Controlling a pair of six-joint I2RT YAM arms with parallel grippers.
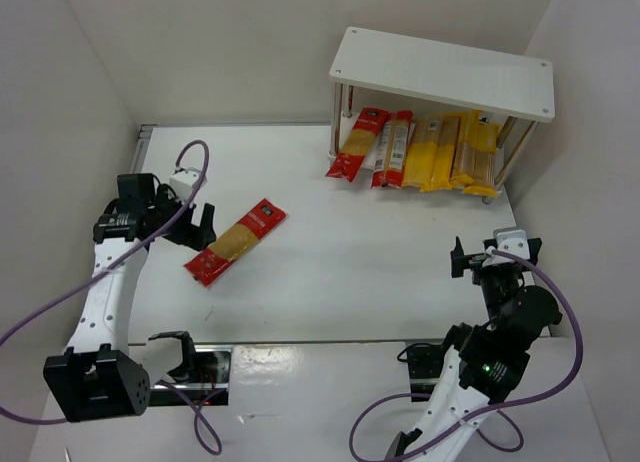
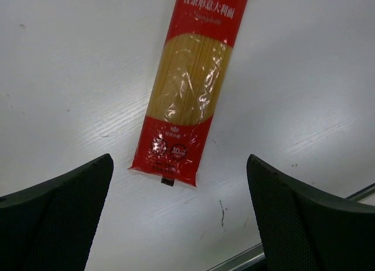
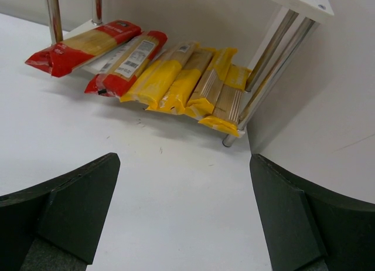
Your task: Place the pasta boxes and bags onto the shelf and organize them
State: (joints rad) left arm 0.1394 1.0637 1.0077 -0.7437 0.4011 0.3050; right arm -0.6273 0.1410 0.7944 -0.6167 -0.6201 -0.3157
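Observation:
One spaghetti bag (image 1: 236,241) with red ends and a clear middle lies loose on the white table, slanting from lower left to upper right; the left wrist view looks down on it (image 2: 187,83). My left gripper (image 1: 195,225) is open just to its left, its fingers (image 2: 58,212) wide apart, the bag's near end ahead of them and not touched. The shelf (image 1: 443,72) stands at the back right, and under its white top several red and yellow pasta packs (image 1: 415,152) lie side by side (image 3: 152,65). My right gripper (image 1: 470,257) is open and empty, in front of the shelf.
White walls close the table on the left, back and right. A metal strip (image 1: 300,344) runs along the near edge between the arm bases. The shelf's right posts (image 3: 275,65) stand close to the right wall. Purple cables loop off both arms.

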